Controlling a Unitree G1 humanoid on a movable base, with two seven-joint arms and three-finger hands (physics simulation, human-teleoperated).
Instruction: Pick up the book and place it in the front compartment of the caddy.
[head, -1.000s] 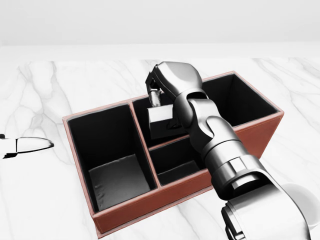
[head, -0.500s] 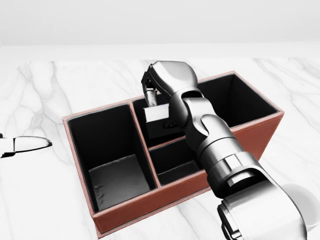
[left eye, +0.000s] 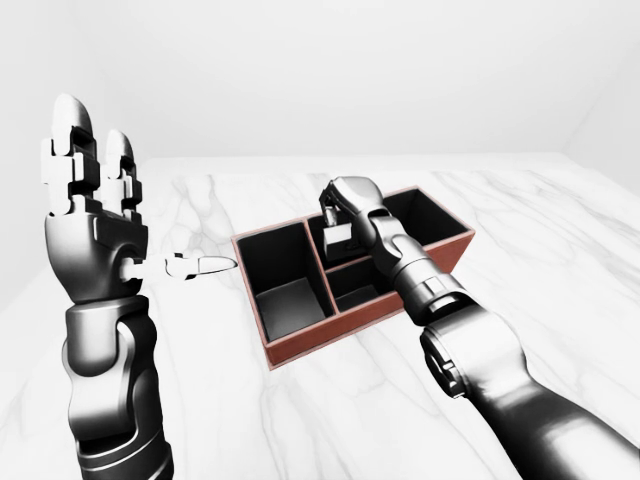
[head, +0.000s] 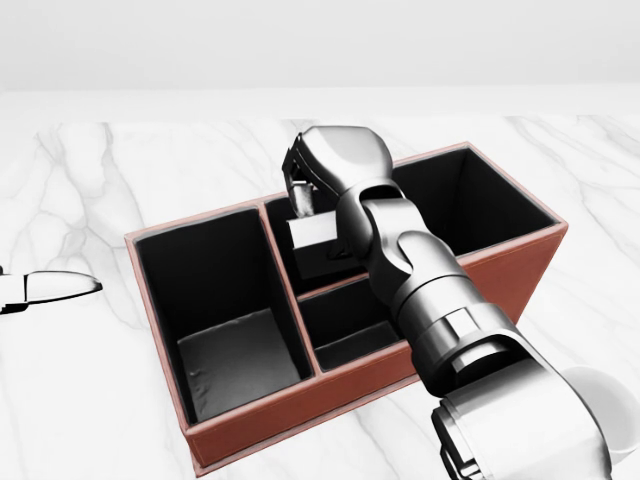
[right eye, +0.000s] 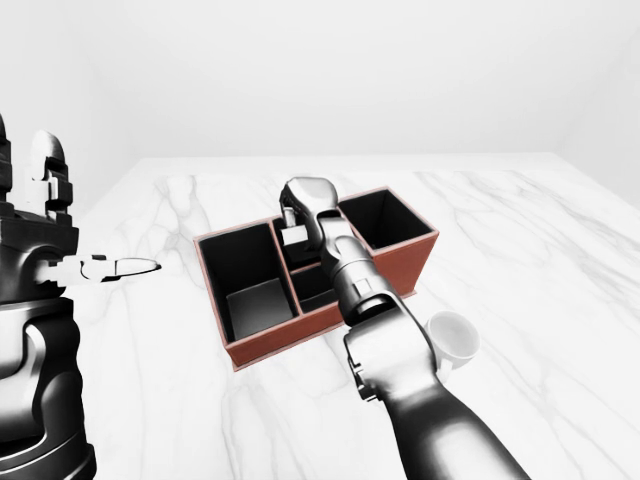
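Grey book (head: 318, 243) hangs upright in the right hand (head: 312, 190), fingers clamped on its top edge so it can drop into the red-brown caddy's upper middle compartment. Left hand (left eye: 88, 215) is raised, fingers spread, well clear over the marble worktop (head: 90, 400).

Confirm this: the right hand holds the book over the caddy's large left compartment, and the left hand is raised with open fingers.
Not quite. In the head view the right hand holds the book over the caddy's middle section, above its upper small compartment, not the large left one. The left hand is indeed raised, fingers open.
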